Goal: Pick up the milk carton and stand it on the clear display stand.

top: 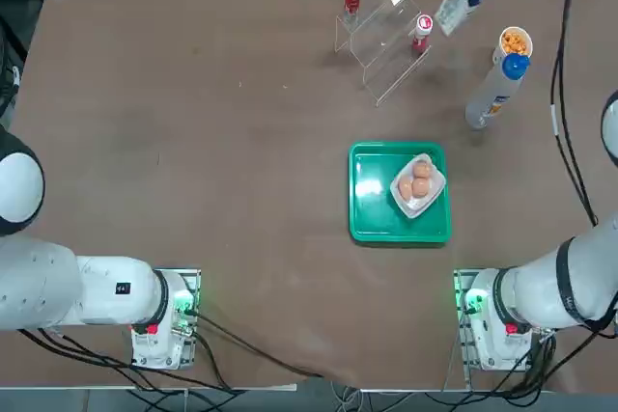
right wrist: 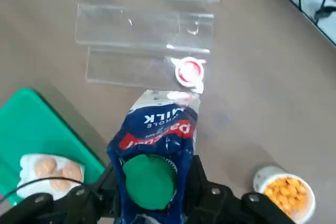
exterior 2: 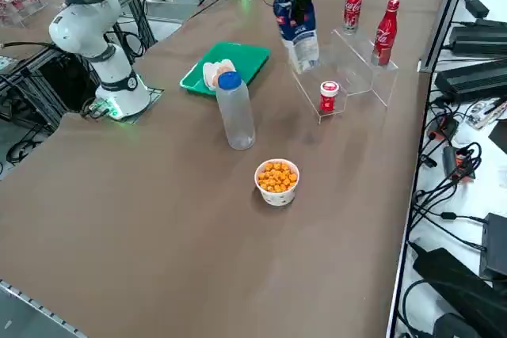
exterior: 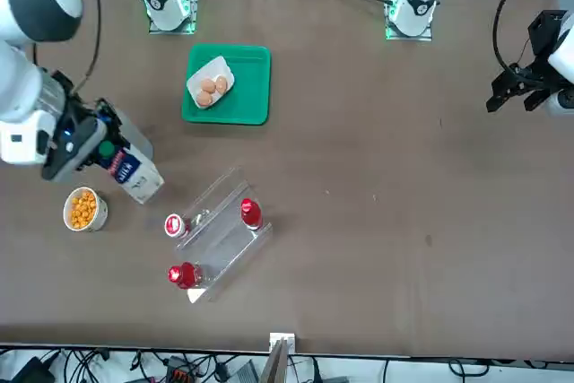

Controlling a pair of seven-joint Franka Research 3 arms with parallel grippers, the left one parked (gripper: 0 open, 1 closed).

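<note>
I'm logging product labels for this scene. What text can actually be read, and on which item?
"MILK" and "WHOLE": on the milk carton, held in the right gripper.
Red brand band on the carton: not clearly readable.
Red bottles and the small red-labelled can: print too small to read.

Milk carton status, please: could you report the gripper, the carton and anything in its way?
Right gripper shut on milk carton, lifted. Clear stand just ahead. Small red-lidded cup and two red bottles already on the stand.

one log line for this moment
right pincer | shut on carton | carton airborne, tilted | near stand | not placed yet
</note>
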